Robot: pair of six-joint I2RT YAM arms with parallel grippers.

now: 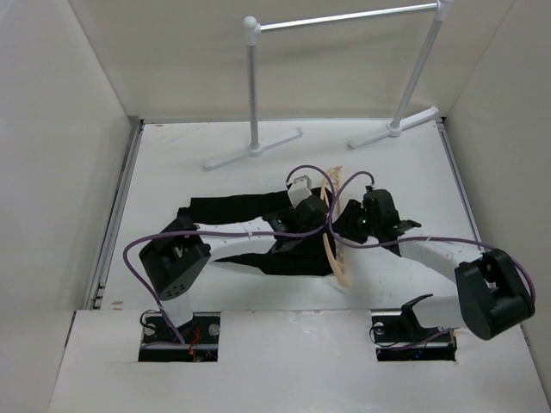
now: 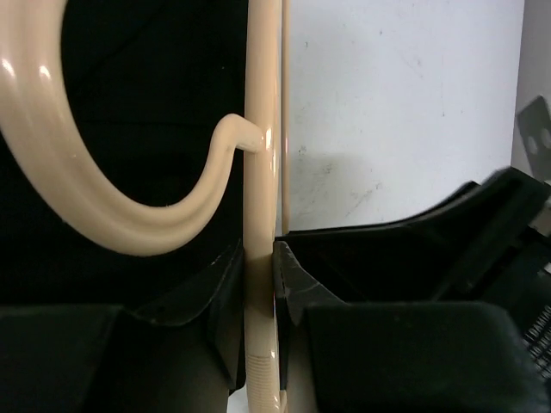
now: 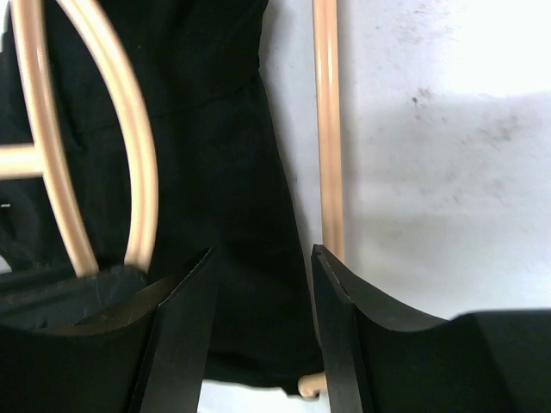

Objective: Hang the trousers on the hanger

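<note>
On the table centre: hanger laid across the trousers.
Hanger bar is pinched by the left gripper, probably to anchor it. Right gripper jaws are spread astride the edge of the trouser cloth beside the bar, likely lined up for a grasp.

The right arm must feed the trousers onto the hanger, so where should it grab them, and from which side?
I'd pinch the edge of the trousers lying just beside the hanger, coming in at a slant from the right. The cloth lies flat on the table there, its edge within reach of the right gripper, which hovers open astride it. Stay off the hanger, which the left gripper clamps.
</note>
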